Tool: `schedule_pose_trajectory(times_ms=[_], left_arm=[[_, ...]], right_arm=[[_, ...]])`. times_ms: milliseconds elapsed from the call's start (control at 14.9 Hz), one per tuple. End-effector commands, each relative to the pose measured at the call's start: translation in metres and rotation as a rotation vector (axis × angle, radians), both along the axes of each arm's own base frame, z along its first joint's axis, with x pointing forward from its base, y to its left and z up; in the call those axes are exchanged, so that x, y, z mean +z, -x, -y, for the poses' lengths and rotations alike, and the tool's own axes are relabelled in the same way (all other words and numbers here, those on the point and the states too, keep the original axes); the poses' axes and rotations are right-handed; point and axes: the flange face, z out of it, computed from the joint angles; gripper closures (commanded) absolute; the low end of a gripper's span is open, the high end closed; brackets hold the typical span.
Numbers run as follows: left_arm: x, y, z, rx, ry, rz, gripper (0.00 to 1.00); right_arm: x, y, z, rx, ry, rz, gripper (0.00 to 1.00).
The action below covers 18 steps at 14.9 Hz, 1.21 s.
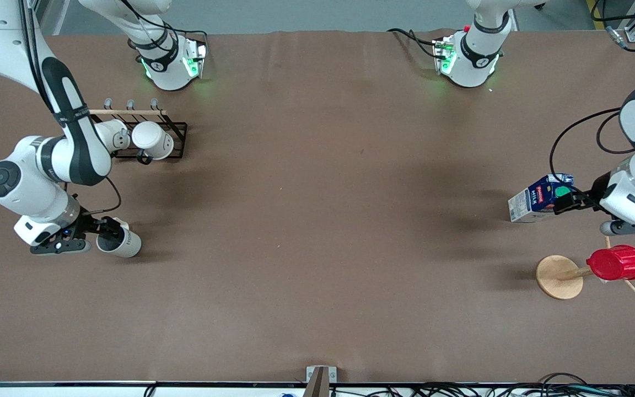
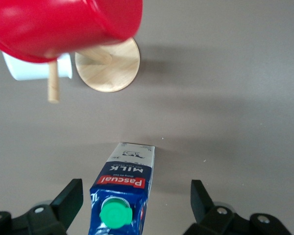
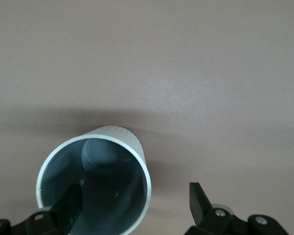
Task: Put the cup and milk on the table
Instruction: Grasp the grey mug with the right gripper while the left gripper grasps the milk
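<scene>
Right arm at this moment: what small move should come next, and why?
Probably raise the right pincer straight up. The cup looks to be standing upright on the table, and the pincer is open, with one finger inside the rim and the other clear of the wall. A sideways pull could tip it.

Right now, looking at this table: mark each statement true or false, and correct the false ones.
1. The left hand is open around the milk. True.
2. The milk's cap is red. False: it is green.
3. The red cup sits on a wooden stand. True.
4. The rack holds three mugs. False: two show.
5. The right hand is shut on the cup. False: it is open, one finger inside the cup.
</scene>
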Motion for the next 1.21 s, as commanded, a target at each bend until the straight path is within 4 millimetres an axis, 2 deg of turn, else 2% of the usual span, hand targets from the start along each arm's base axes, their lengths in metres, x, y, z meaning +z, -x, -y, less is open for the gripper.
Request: schedule_pose_trajectory(times_ms=[0, 67, 201, 469, 603, 737, 1140], left_arm=[[-0.014, 0.012, -0.004, 0.011, -0.016, -0.001, 0.04], [-0.02, 0.014, -0.012, 0.022, -0.015, -0.012, 0.04], [-0.032, 0.016, -0.014, 0.018, -0.013, -0.032, 0.04], [-0.041, 0.02, -0.017, -0.003, -0.042, -0.052, 0.04], [-0.043, 0.024, -0.024, 0.008, -0.042, -0.058, 0.04], [-0.048, 0.028, -0.024, 0.009, -0.041, -0.07, 0.04], [-0.057, 0.037, -0.023, 0.006, -0.038, -0.101, 0.04]], right_arm=[[-0.006, 0.0, 0.001, 0.018, 0.005, 0.012, 0.14], [-0.01, 0.0, 0.001, 0.022, 0.007, 0.017, 0.2], [-0.013, -0.003, 0.001, 0.032, 0.016, 0.028, 0.3], [-0.013, -0.008, 0.001, 0.034, 0.018, 0.035, 0.49], [-0.014, -0.007, 0.002, 0.029, 0.017, 0.032, 0.66], [-0.013, -0.007, 0.003, 0.018, 0.016, 0.034, 1.0], [-0.005, -0.012, 0.007, 0.004, 0.014, 0.039, 1.0]])
